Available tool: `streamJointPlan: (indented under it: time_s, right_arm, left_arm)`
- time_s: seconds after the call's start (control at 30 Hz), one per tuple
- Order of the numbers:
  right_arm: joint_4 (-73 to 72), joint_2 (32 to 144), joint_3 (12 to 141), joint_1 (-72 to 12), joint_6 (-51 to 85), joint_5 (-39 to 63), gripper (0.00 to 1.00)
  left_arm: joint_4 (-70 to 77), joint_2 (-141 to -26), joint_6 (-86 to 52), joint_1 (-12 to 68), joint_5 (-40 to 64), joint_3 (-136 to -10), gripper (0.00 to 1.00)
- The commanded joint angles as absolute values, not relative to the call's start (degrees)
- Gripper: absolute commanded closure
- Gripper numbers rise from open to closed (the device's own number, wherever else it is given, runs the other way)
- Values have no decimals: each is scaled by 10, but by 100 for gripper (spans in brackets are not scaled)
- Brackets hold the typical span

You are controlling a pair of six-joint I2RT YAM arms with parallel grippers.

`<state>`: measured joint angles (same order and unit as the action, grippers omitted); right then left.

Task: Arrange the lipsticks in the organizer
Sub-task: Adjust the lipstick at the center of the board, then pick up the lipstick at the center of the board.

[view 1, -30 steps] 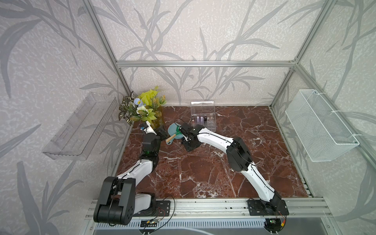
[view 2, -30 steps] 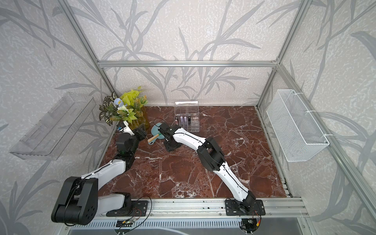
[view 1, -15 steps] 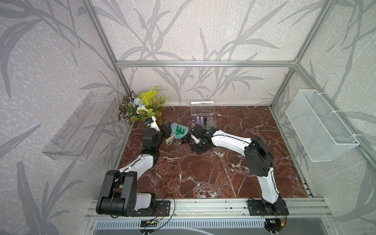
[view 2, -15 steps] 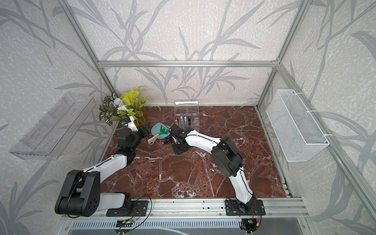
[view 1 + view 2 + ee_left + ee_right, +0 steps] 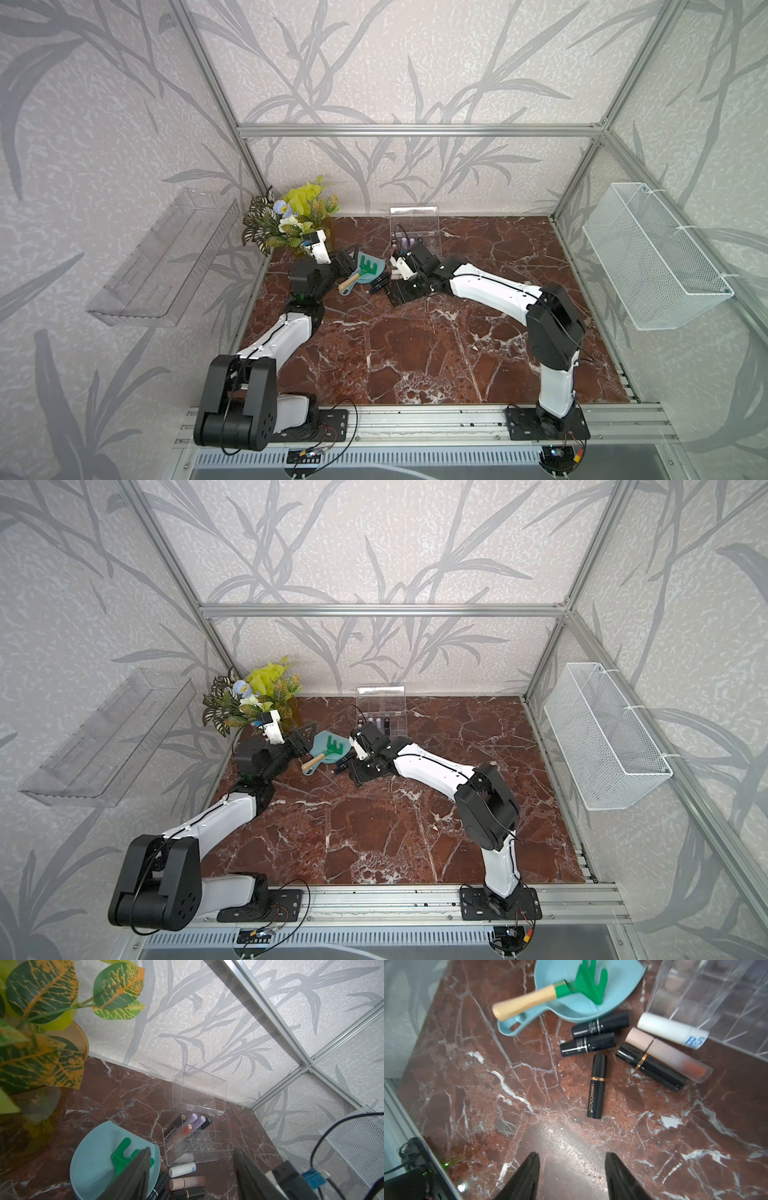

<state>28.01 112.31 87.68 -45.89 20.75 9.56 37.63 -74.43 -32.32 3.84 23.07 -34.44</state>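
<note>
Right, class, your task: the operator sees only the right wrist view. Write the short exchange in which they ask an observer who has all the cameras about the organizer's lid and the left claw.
Operator: Only a blurred corner of the organizer shows here. Is its lid up?
Observer: Yes, the lid stands upright, open.
Operator: And the left claw?
Observer: It is open, holding nothing, beside the blue scoop.
</note>
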Motion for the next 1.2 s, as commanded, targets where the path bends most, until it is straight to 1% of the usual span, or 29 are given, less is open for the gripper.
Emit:
streamJointPlan:
  time_s: [0.0, 0.07, 0.17, 0.4, 0.6, 0.77, 1.07, 1.17]
  right_arm:
    - [294, 1098, 868, -452, 211, 62, 45]
    - [302, 1081, 857, -444, 215, 52, 45]
    - [321, 1046, 835, -439, 212, 12, 44]
    - [331, 980, 786, -417, 213, 0, 42]
    - [326, 905, 741, -394, 217, -2, 42]
    - [319, 840, 696, -378, 222, 0, 41]
    - [320, 769, 652, -355, 223, 13, 42]
    - [315, 755, 640, -350, 222, 20, 41]
  left_arm:
    - [312, -745, -281, 35, 272, -376, 40]
    - [245, -749, -269, 36, 279, -400, 42]
    - [159, -740, -252, 45, 276, -425, 43]
    - [-32, -720, -200, 104, 215, -477, 46]
    - [-73, -750, -244, 168, 174, -487, 46]
    - [-135, -802, -266, 231, 115, -527, 46]
    - [-232, -879, -282, 282, 38, -603, 46]
    - [-244, -900, -282, 286, 30, -614, 46]
